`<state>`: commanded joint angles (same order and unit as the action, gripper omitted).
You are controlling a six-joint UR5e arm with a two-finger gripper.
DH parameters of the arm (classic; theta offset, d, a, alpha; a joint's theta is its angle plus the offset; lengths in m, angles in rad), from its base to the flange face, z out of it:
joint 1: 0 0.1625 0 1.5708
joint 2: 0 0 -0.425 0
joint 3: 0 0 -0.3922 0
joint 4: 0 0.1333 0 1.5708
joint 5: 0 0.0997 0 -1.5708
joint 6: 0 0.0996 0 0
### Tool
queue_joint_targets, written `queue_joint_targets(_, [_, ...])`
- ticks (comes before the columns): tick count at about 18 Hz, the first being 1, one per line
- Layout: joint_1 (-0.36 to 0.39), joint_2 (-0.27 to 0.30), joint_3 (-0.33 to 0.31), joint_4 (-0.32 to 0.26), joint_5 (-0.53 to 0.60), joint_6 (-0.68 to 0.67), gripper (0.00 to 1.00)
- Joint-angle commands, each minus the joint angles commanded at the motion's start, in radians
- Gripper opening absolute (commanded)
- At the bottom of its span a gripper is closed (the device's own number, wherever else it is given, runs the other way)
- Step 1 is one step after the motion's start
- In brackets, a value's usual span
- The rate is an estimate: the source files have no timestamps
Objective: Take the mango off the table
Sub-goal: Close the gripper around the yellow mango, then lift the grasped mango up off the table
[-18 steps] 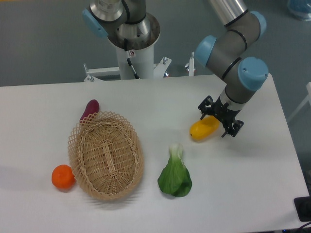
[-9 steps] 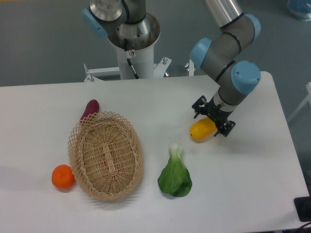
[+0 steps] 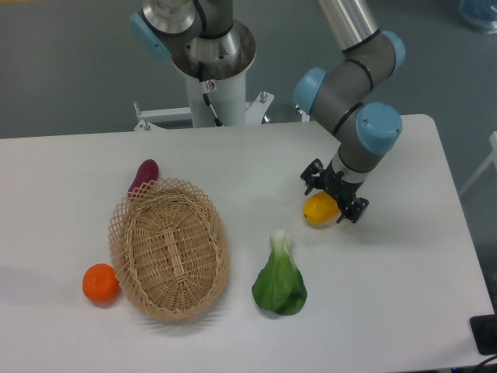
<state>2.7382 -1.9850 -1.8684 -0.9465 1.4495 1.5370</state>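
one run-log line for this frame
phase: approach | gripper: over mango, grasp unconfirmed | mango: on table, right of bok choy | basket: empty

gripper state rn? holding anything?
Gripper: open, fingers on either side of the mango, which lies on the table; no grasp visible.

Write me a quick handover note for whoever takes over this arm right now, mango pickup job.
Pincer: directly over the right part of the mango, fingers spread either side; whether it is gripping yet cannot be told from this view.
Mango: lying on the table, right of centre, above and right of the green leafy vegetable.
Done: arm positioned at the mango.
Left: confirm the grip, close if needed, lift the mango off the table.
Elsewhere: wicker basket at left, orange and eggplant beside it.
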Motion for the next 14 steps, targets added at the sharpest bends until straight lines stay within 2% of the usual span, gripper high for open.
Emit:
queue_joint_targets(1, [0.0, 0.0, 0.0, 0.0, 0.006, 0.0, 0.68])
queue_joint_targets(2, [-0.002, 0.0, 0.0, 0.0, 0.015, -0.002, 0.57])
queue_joint_targets(3, [-0.002, 0.0, 0.0, 0.0, 0.025, -0.002, 0.47])
queue_joint_targets(4, [-0.002, 0.002, 0.0, 0.0, 0.028, 0.0, 0.43])
queue_joint_targets(12, [0.005, 0.021, 0.055, -0.02, 0.031, 0.009, 0.43])
queue_joint_targets(14, [0.006, 0.029, 0.078, -0.046, 0.031, 0.009, 0.43])
